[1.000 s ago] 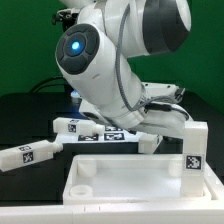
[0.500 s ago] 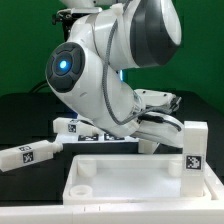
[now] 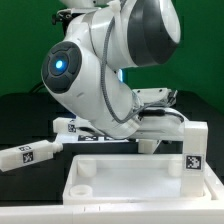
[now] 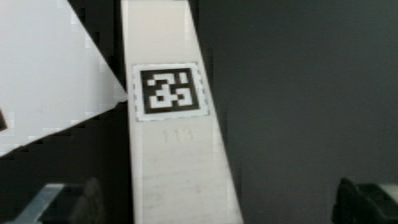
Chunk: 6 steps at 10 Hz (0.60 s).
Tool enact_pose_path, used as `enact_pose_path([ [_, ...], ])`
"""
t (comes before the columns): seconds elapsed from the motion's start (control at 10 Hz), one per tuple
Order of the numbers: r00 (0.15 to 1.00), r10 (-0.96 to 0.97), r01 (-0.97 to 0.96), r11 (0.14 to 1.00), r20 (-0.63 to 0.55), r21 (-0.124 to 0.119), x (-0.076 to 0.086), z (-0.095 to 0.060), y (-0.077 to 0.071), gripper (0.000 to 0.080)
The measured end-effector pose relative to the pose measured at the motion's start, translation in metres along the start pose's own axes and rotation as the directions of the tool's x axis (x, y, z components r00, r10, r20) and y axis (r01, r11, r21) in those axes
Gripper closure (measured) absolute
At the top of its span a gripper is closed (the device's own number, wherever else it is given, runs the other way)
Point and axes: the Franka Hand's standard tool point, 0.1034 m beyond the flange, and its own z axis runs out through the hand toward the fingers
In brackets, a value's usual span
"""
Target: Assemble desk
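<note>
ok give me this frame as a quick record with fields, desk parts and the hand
tabletop: lying flat at the front, rim up
standing leg: upright at the tabletop's corner on the exterior view's right
front loose leg: lying off the tabletop's end on the exterior view's left
rear loose leg: lying behind the tabletop, partly hidden by the arm
hand: open, one finger on each side of a tagged leg, not closed on it

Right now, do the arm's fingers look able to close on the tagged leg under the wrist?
Probably yes: the leg lies between the open fingers, gaps on both sides, nothing on top of it.
</note>
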Motion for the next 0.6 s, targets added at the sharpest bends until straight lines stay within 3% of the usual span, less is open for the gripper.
enact_pose_path([
  [0.3, 0.992, 0.066, -0.067, 0.998, 0.109, 0.006, -0.003, 0.008, 0.004, 0.0151],
  [0.6, 0.988, 0.092, -0.093, 0.996, 0.123, 0.001, -0.003, 0.020, 0.011, 0.0151],
])
